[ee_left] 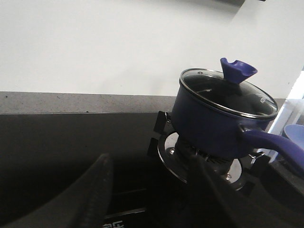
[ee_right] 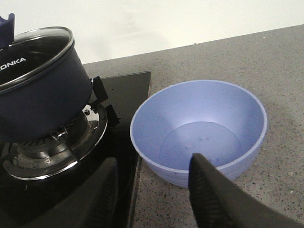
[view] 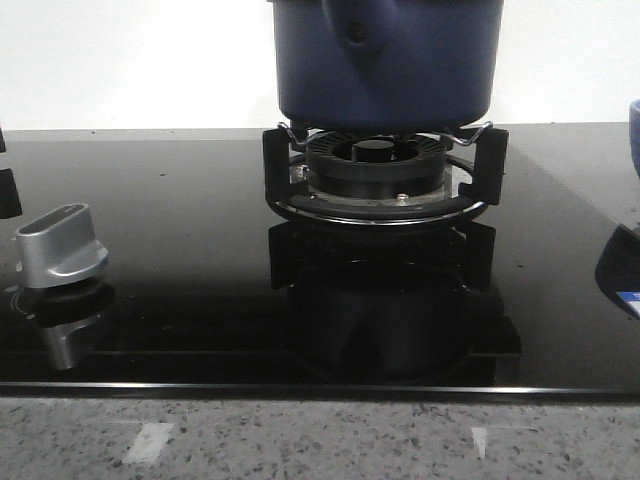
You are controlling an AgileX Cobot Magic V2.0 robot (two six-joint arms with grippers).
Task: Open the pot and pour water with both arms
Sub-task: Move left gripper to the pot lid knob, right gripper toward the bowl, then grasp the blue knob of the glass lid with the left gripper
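Lid [ee_left: 228, 92] seen on the pot [ee_left: 213, 128], untouched; both claws [ee_left: 147, 190] [ee_right: 152, 190] held wide, empty; lid knob [ee_left: 237, 71] judged to be gripped next

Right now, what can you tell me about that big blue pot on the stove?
The pot is dark navy, round and matte, like enamel. A glass lid with a metal rim covers it, topped by a blue knob. A long blue handle sticks out sideways. It stands upright on the burner of a black glass stove. Neither pincer touches it.
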